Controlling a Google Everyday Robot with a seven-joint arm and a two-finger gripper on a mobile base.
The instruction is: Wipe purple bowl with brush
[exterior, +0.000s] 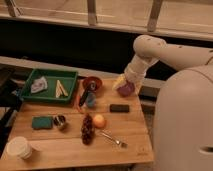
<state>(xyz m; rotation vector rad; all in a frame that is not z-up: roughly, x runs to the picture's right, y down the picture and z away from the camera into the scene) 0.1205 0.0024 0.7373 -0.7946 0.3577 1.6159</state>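
**Gripper at purple bowl, back right of table; brush lies apart**

Front left corner of the wooden table [60, 150]: a white cup [19, 148]. Front centre: a silvery fork [113, 139], lying at a slant. Just behind it is a dark red grape bunch [87, 130], w/ an orange [99, 120] just beside it on the right. Left of those is a green sponge [41, 122], & a small dark cup [60, 121] sits just beside that.

Mid table: a flat black block [119, 108] right of centre, & a blue object [91, 99] to its left. The brush [82, 98], slim & dark, lies slanted right against the blue obj. Its far end reaches the red-orange bowl [92, 82].

Back left: a green tray [49, 99] holding a crumpled pale cloth [38, 85] & pale yellow sticks [60, 88].

Back right: the purple bowl [127, 90], at the table's far edge, well apart from the brush. My gripper [123, 83] is right at the bowl's upper left, w/ sth pale yellow showing beside it. My white arm [145, 52] comes down to it from the upper right. Can't tell how far open the gripper is, nor whether it has hold of the bowl.
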